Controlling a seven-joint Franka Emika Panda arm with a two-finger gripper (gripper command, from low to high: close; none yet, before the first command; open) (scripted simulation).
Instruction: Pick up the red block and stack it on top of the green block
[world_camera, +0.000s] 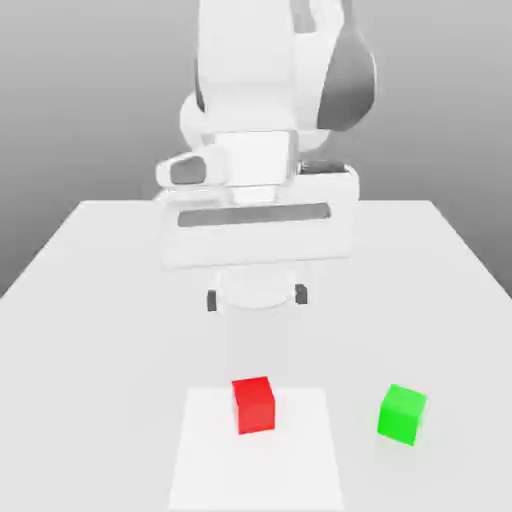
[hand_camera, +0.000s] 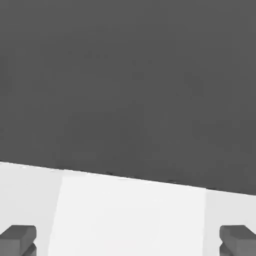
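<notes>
The red block (world_camera: 254, 404) is a small cube resting on a paler square patch (world_camera: 200, 470) of the white table. To the exterior view's right of it, about two and a half block widths away, sits the green block (world_camera: 402, 413), directly on the table. My gripper (world_camera: 256, 297) hangs above the table behind the red block, farther from the camera, and touches neither cube. It is open, its two dark fingertips (world_camera: 212, 299) spread wide. In the hand view the gripper (hand_camera: 127, 240) shows grey fingers (hand_camera: 18, 238) far apart with nothing between them.
The white table (world_camera: 90, 300) stretches wide on both sides of the arm. In the hand view its far edge (hand_camera: 125, 177) meets a dark grey background. The robot's bulky white body (world_camera: 260, 120) rises at the back centre.
</notes>
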